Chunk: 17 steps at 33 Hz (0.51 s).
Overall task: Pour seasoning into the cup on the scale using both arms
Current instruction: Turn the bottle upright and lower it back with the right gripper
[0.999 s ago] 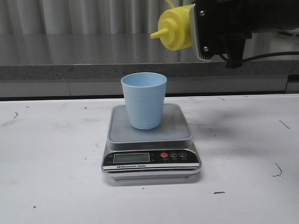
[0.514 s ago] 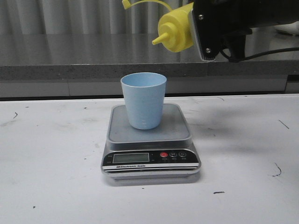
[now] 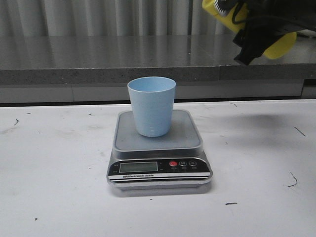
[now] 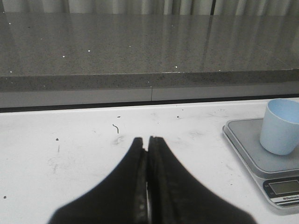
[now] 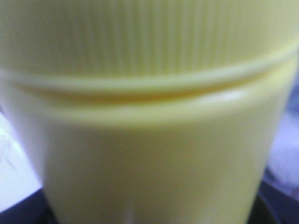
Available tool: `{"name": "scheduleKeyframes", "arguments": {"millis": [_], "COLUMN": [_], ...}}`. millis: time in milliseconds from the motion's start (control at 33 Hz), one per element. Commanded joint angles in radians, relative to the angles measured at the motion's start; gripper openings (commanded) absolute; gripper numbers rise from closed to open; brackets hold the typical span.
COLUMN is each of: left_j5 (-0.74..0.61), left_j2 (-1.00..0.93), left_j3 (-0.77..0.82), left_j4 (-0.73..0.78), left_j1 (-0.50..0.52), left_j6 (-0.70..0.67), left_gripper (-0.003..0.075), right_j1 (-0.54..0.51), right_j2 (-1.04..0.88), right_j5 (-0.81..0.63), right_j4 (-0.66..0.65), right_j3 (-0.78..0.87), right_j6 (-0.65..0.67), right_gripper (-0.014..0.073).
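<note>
Front view: cup (image 3: 152, 105) upright on scale (image 3: 159, 148).

Matt plastic cup (image 3: 151, 106), ribbed glossy yellow plastic bottle (image 5: 149, 116)

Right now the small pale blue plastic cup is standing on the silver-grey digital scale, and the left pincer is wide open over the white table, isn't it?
Not quite. The small pale blue plastic cup does stand on the silver-grey digital scale, but the left pincer is shut, not wide open: the left wrist view shows its two black fingers pressed together over the white table, holding nothing.
</note>
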Motion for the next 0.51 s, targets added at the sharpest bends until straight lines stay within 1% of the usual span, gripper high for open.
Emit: {"name": "scheduleKeyframes", "arguments": {"millis": [0,91,182,303,393,484], "left_j5": [-0.083,-0.083,-0.083,-0.083,-0.083,-0.083], "left_j2": [0.01,0.01,0.01,0.01,0.01,0.01], "left_j3": [-0.025,-0.025,-0.025,-0.025,-0.025,-0.025], "left_j4": [-0.009,-0.009,-0.009,-0.009,-0.009,-0.009], "left_j1": [0.004,0.004,0.004,0.004,0.004,0.004], "left_j6": [-0.012,-0.012,-0.012,-0.012,-0.012,-0.012], "left_gripper": [-0.002,-0.002,-0.002,-0.002,-0.002,-0.002], "right_j1": [-0.002,-0.002,-0.002,-0.002,-0.002,-0.002], "right_j2": [-0.052,-0.052,-0.052,-0.052,-0.052,-0.052], "right_j5": [-0.106,-0.095,-0.059,0.016,0.059,0.097], "right_j4": [0.21,0.329,0.385,0.383,0.375,0.336], "right_j3": [-0.04,-0.04,-0.04,-0.04,-0.04,-0.041], "right_j6": [0.214,0.357,0.457,0.57,0.616,0.636], "right_gripper": [0.0083,0.0083,0.0083,0.0083,0.0083,0.0083]}}
